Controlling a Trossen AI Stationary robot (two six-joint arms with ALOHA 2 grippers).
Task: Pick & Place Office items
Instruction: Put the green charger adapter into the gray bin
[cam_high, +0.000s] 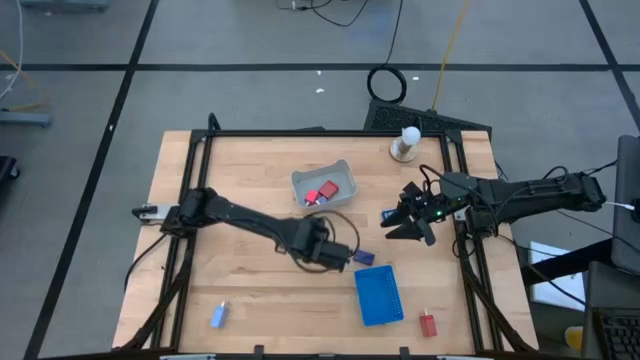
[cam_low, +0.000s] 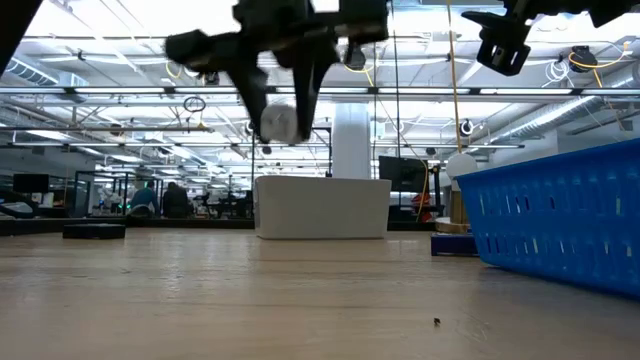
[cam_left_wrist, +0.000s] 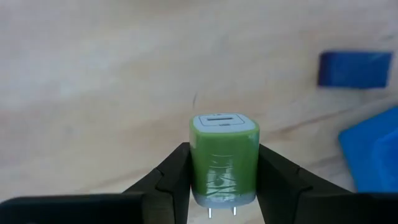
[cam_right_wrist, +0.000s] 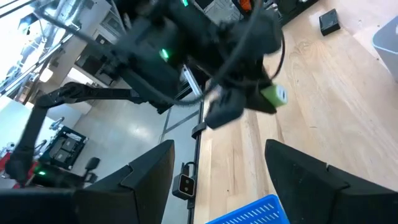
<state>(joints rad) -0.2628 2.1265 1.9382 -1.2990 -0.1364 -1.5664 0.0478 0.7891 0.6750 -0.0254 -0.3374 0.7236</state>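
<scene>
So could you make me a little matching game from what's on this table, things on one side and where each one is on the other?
Things:
1. green charger block
2. red piece
3. light blue piece
4. blue tray

Places:
A. lying alone near the table's front left corner
B. clamped in the left gripper
C. lying beside the tray, toward the front right corner
D. flat on the table in front of the left gripper

Pairs: 1-B, 2-C, 3-A, 4-D

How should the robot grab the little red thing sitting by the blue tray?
Probably from straight above, pinching the two long sides of the red piece. It lies flat on the table, clear of the blue tray. The open right gripper is nearer; the left gripper holds a green charger.
</scene>
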